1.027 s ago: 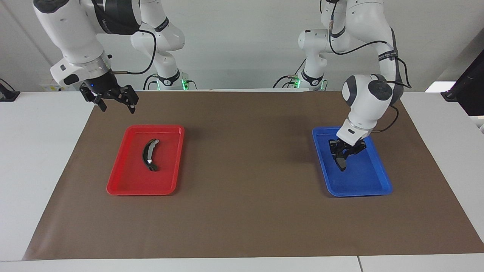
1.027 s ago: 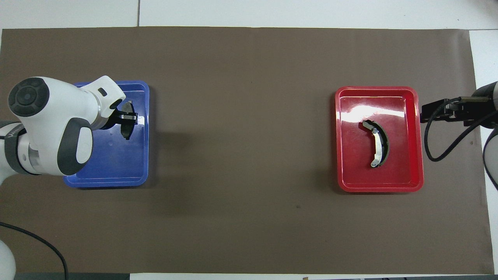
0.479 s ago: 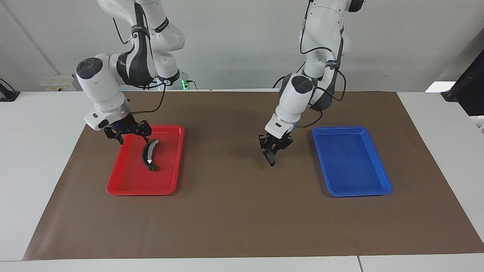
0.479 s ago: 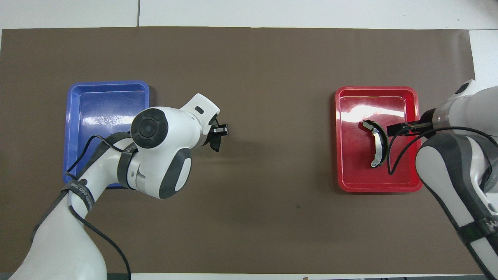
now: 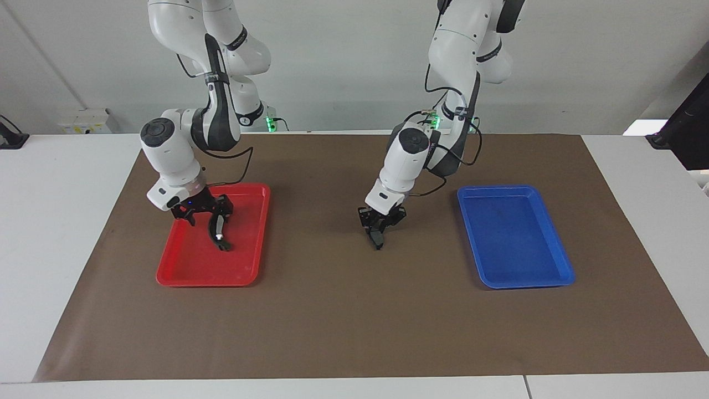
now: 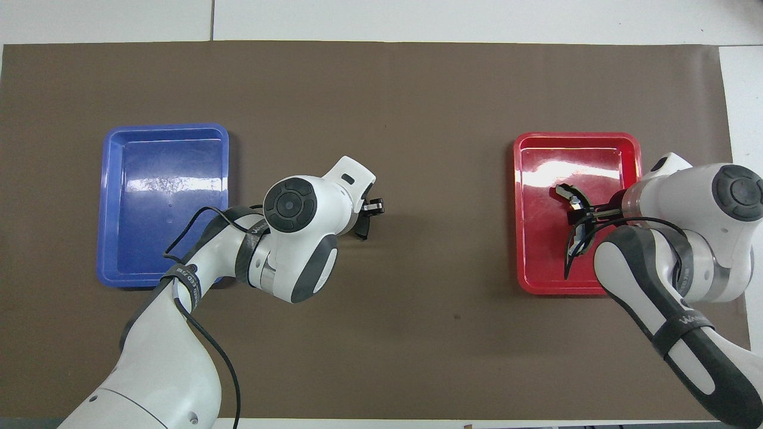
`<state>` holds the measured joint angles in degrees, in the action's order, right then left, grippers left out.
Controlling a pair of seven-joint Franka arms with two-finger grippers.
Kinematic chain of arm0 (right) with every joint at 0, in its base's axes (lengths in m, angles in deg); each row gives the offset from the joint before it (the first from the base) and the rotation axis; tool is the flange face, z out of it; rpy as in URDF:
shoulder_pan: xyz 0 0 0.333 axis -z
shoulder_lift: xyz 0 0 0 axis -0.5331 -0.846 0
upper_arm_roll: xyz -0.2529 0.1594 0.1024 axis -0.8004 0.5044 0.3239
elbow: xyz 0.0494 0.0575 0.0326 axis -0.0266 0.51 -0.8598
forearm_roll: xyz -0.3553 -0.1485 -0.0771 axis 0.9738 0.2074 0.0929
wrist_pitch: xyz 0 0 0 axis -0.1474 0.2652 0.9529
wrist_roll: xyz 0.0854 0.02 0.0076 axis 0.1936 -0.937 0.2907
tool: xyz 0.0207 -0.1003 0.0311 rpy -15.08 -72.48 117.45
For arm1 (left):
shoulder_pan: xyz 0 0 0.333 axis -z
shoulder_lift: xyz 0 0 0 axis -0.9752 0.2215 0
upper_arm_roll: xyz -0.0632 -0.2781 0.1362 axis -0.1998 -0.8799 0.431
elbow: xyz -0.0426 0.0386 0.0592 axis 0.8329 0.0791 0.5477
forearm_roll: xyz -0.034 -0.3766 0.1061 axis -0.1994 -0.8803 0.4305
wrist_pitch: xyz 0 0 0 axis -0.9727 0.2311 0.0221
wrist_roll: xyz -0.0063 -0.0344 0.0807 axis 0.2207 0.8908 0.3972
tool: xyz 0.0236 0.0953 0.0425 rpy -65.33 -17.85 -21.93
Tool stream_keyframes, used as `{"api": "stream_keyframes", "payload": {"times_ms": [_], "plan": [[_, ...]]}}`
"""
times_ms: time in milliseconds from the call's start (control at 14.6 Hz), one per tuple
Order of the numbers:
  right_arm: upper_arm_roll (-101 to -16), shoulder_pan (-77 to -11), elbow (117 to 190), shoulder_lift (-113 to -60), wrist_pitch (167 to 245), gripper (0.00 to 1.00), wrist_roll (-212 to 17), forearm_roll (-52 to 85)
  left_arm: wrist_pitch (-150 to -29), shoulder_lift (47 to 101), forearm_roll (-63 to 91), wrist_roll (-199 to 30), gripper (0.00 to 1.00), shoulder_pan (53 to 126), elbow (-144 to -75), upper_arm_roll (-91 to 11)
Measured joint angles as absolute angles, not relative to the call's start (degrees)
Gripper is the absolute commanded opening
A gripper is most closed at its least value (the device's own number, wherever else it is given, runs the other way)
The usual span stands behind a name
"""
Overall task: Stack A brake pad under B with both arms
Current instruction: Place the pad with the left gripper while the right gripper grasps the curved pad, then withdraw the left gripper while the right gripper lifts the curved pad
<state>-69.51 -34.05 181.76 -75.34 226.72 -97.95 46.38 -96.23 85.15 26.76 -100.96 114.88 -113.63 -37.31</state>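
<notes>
Right gripper: down inside the red tray, its fingers spread and standing either side of the upper end of B; whether they press on it cannot be told.
B: the curved black shoe lies on the floor of the red tray, its lower end with the silvery spot sticking out from under the right gripper toward the tabletop's edge away from the robots. From overhead, B shows only in part, half covered by the right arm's wrist and cable.
Red tray: rests on the brown mat toward the right arm's end of the tabletop.
Left gripper: hangs low over the bare brown mat near the middle of the tabletop, fingers pointing down and closed on A brake pad.
A brake pad: a small dark pad, held edge-down between the left gripper's fingers, its lower tip close to the mat; touching or not cannot be told. Overhead it shows as a dark sliver beside the wrist.
Blue tray: lies toward the left arm's end of the tabletop, well apart from the left gripper.
</notes>
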Motion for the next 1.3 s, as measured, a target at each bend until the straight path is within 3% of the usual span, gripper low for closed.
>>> {"api": "stream_keyframes", "payload": {"times_ms": [68, 137, 274, 342, 616, 890, 1096, 1301], "plan": [[-69.5, -34.1, 182.3, -75.5, 227.4, 0.99, -98.8, 46.4, -96.2, 85.1, 26.8, -101.0, 0.84, 114.9, -113.6, -37.3], [-69.5, -34.1, 182.8, -76.0, 228.4, 0.96, -99.6, 46.4, -96.2, 85.1, 26.8, -101.0, 0.91, 114.9, -113.4, -37.2], [-69.5, -34.1, 183.3, -77.3, 230.5, 0.9, -100.2, 46.4, -95.9, 84.9, 26.7, -101.1, 0.98, 114.8, -113.1, -36.8], [-69.5, -34.2, 183.3, -77.8, 231.0, 0.8, -100.2, 46.4, -95.0, 84.4, 26.7, -101.1, 0.98, 114.4, -112.8, -36.5], [-69.3, -34.3, 183.1, -78.1, 231.3, 0.0, -100.3, 46.4, -82.4, 77.6, 26.7, -99.4, 0.98, 107.9, -110.9, -35.6], [-69.1, -34.3, 181.4, -78.1, 229.7, 0.0, -100.3, 43.6, -65.4, 70.6, 26.8, -83.7, 0.98, 95.5, -107.3, -35.0], [-67.5, -34.5, 175.0, -78.0, 220.8, 0.0, -100.0, 42.6, -58.4, 69.9, 30.3, -70.9, 0.98, 86.4, -103.7, -34.8], [-66.2, -38.6, 169.0, -78.2, 215.6, 0.0, -94.8, 42.3, -53.5, 69.1, 34.8, -66.3, 0.98, 82.7, -100.7, -34.8]]}}
